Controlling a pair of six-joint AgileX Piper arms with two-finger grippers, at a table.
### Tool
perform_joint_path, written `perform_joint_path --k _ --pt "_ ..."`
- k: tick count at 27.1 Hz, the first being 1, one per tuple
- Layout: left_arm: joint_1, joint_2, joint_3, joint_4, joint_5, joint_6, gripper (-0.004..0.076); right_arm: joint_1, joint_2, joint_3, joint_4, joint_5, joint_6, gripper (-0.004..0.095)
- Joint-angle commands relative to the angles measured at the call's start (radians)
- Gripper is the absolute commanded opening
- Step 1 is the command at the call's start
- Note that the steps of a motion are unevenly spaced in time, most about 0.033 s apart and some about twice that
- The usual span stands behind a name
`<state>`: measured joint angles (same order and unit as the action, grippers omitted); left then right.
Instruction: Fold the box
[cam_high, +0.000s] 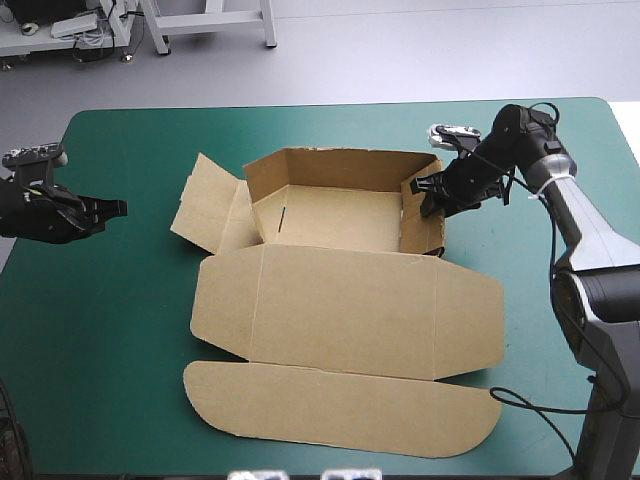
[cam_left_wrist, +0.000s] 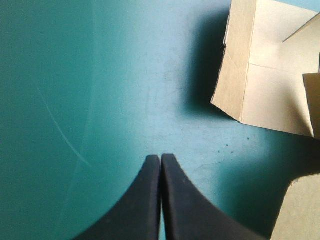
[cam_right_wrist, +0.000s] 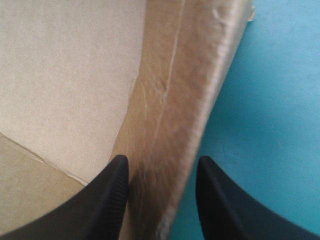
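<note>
The brown box (cam_high: 330, 215) lies in the middle of the table with its back wall and right wall raised. Its left flap (cam_high: 205, 205) splays outward, and the lid (cam_high: 350, 320) lies flat toward the front edge. My right gripper (cam_high: 425, 195) is at the right wall (cam_right_wrist: 185, 90), open, one finger inside the box and one outside (cam_right_wrist: 161, 165). My left gripper (cam_high: 115, 208) hovers near the table's left edge, well clear of the box. It is shut on nothing (cam_left_wrist: 161, 157), and the splayed flap (cam_left_wrist: 270, 95) lies ahead of it and off to one side.
Bare teal-green cover (cam_high: 100, 330) surrounds the box on the left and front left. A black cable loop (cam_high: 535, 405) lies by the front right corner.
</note>
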<state>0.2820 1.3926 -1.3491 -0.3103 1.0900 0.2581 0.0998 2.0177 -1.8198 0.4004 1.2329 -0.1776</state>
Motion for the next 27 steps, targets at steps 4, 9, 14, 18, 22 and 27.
perform_joint_path --k 4,9,14,18,22,27 --pt "-0.001 -0.031 -0.032 -0.032 -0.029 0.0 -0.0009 0.003 -0.009 -0.02 0.153 -0.059 -0.062 0.0284" --pt "-0.001 -0.031 -0.032 -0.065 -0.029 0.0 -0.0009 0.003 -0.009 -0.02 0.157 -0.043 -0.056 -0.0014" --pt "-0.001 -0.031 -0.032 -0.073 -0.031 0.0 -0.0009 0.003 -0.009 -0.02 0.144 -0.031 -0.055 -0.0013" --pt "-0.001 -0.031 -0.032 -0.073 -0.031 0.0 -0.0009 0.003 -0.009 -0.02 0.142 -0.03 -0.055 -0.0013" --pt "-0.001 -0.031 -0.032 -0.069 -0.032 0.0 -0.0009 0.003 -0.04 -0.02 0.102 -0.036 -0.055 -0.0013" --pt "-0.001 -0.028 -0.032 -0.067 -0.077 0.0 -0.0009 0.003 -0.168 -0.02 0.071 -0.033 -0.055 -0.0013"
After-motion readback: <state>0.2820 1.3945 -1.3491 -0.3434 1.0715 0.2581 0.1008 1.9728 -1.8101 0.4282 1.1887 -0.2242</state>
